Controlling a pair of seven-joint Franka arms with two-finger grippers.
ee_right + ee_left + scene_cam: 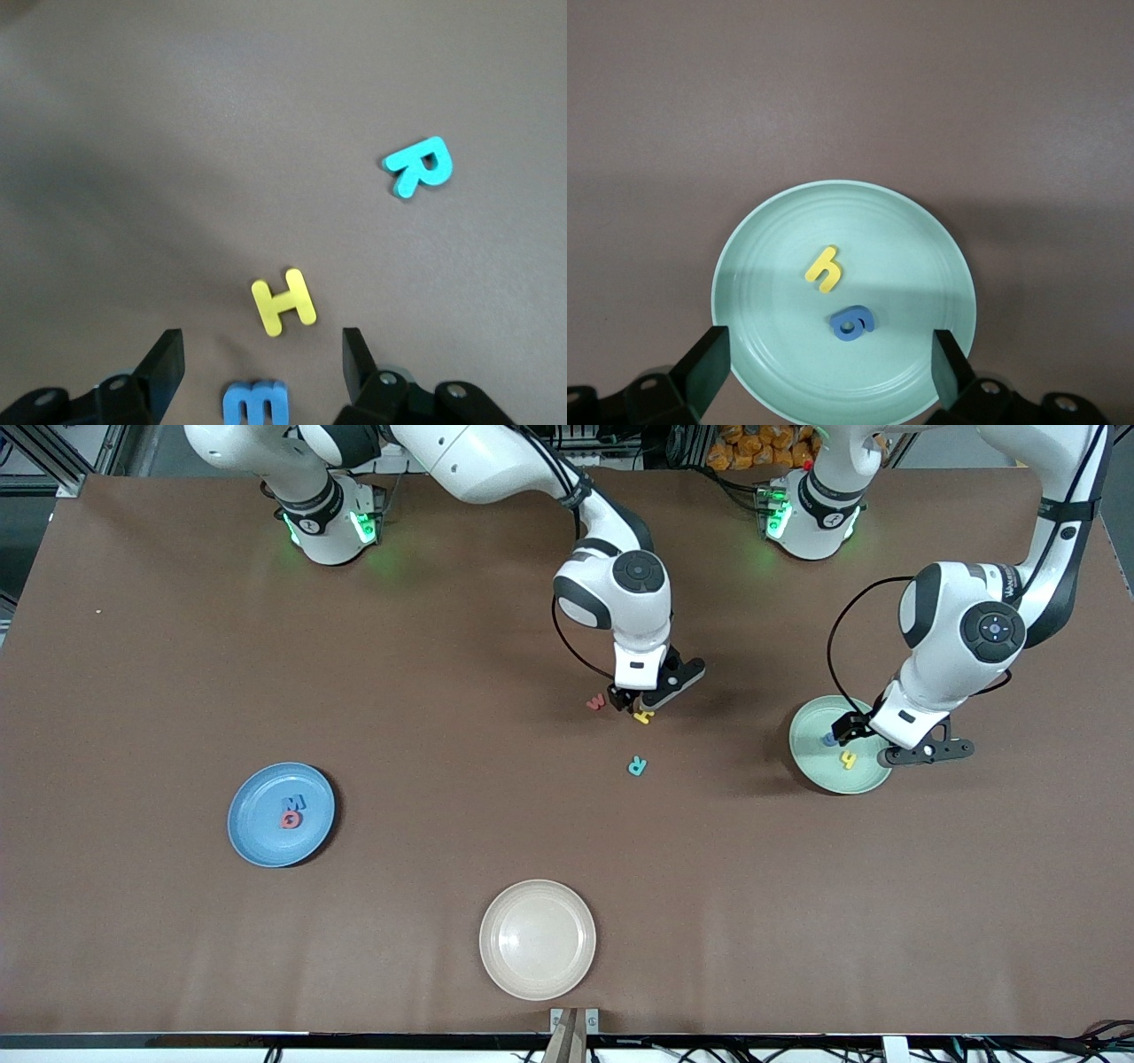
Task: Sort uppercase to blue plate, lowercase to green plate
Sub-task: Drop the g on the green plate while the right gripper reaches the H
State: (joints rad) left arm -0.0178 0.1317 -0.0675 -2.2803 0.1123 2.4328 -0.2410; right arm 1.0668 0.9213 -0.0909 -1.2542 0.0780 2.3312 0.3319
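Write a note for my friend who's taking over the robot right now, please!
Left gripper: open, over the green plate, holding nothing.
Right gripper: fingers open, empty, over the blue letter beside the yellow H.
Done: two capitals on the blue plate; yellow h and a blue lowercase letter on the green plate.
Left on the table: red w, yellow H, blue letter, teal R.

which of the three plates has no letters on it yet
The cream plate, the one nearest the front camera. The blue plate holds two letters, and the green plate holds a yellow h and a blue letter.
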